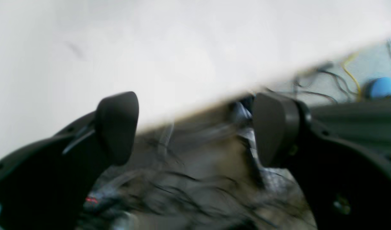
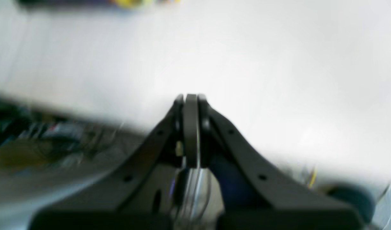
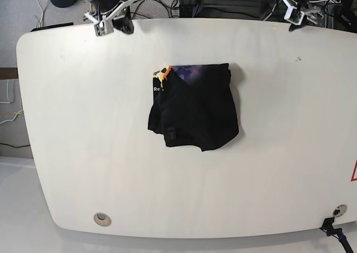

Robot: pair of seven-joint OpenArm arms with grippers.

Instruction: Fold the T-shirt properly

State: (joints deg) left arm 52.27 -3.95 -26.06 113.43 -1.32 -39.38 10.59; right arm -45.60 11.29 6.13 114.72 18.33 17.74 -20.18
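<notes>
One T-shirt (image 3: 195, 111), a soft, light black bundle lying in loose uneven layers near the middle of the desk (image 3: 83, 152), looks sure to sag and slide if lifted by one point, so I'd take it by a corner or hem. Wide bare room surrounds it. Both arms sit at the far edge, well apart from it: left gripper (image 1: 195, 127) spread, right gripper (image 2: 191, 127) pressed together, both empty.
</notes>
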